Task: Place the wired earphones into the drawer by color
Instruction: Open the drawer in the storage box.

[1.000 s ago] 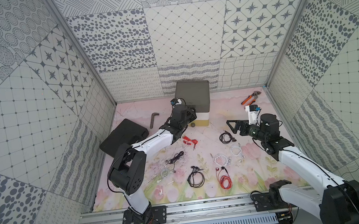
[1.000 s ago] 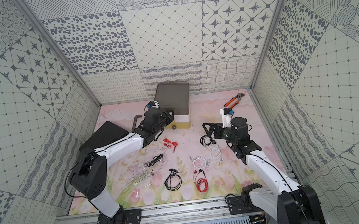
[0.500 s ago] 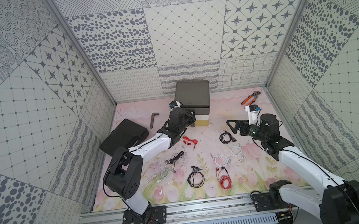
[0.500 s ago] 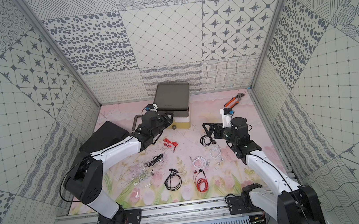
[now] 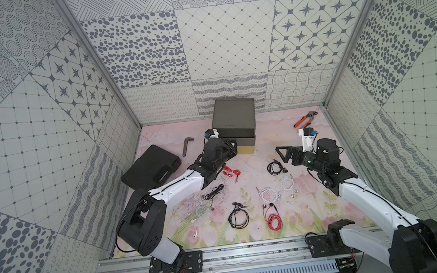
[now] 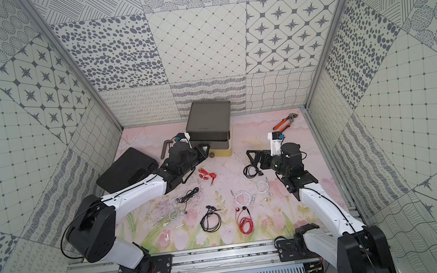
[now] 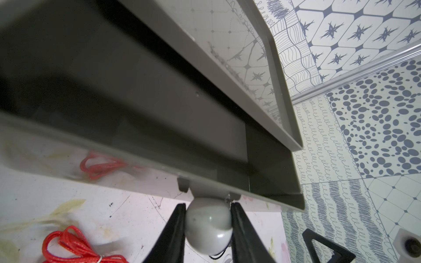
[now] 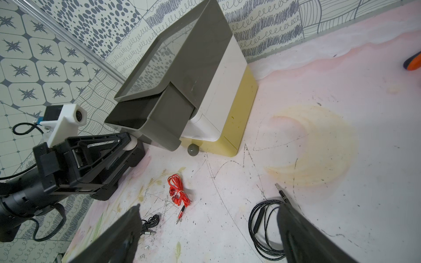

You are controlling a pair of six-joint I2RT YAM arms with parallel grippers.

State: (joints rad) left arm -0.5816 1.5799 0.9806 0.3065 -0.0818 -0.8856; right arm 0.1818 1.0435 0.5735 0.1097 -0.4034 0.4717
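While the left gripper (image 7: 207, 208) is clamped on the ball knob (image 7: 208, 227) of the partly open grey top drawer (image 8: 168, 109), pull straight and level so the cabinet (image 5: 233, 118) does not tip; the right gripper (image 8: 209, 205) hangs wide open and empty near the black earphones (image 8: 262, 230) on the table (image 5: 268, 136).

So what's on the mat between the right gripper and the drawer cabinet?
Nothing: the mat between the right gripper and the drawer cabinet is bare in both top views. The black earphones lie beside the gripper, off that line.

Scattered earphones (image 8: 179, 190) before part-open drawer (image 8: 205, 68)
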